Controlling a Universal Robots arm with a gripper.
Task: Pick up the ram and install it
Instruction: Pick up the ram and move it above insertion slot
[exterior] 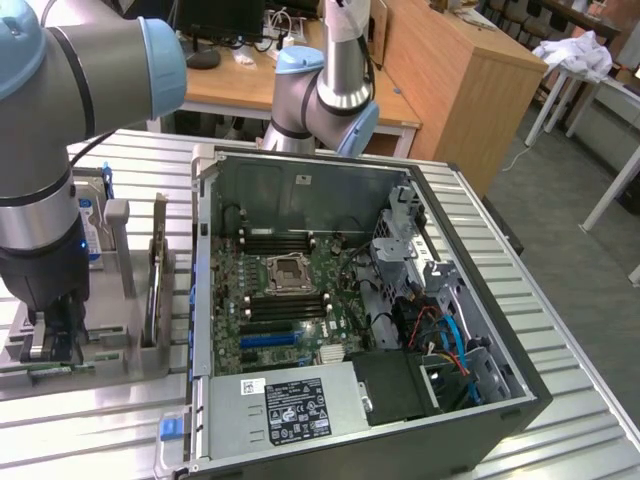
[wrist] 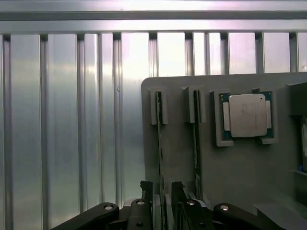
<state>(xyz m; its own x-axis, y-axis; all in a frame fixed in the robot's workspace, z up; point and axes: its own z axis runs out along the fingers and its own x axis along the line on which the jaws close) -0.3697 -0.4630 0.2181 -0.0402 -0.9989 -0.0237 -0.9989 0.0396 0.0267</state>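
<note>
Two rams stand on edge in slots of a grey holder tray (wrist: 182, 158). The outer ram (wrist: 159, 143), a thin green stick, is nearest the tray's edge, and the second ram (wrist: 196, 139) is parallel beside it. My gripper (wrist: 161, 184) is open and low over the tray, one finger on each side of the outer ram and a gap left on both sides. In the exterior view, my gripper (exterior: 55, 345) hangs at the near end of the tray (exterior: 120, 340) on that view's left. A green strip of the ram (exterior: 60, 369) shows under it.
An open computer case (exterior: 520, 390) lies in the middle of the ribbed metal table, its motherboard (exterior: 290, 290) and dark memory slots (exterior: 285, 242) facing up. On the tray sit a square silver processor (wrist: 247, 115), a blue-labelled hard drive (exterior: 95, 225) and a thin upright board (exterior: 158, 270).
</note>
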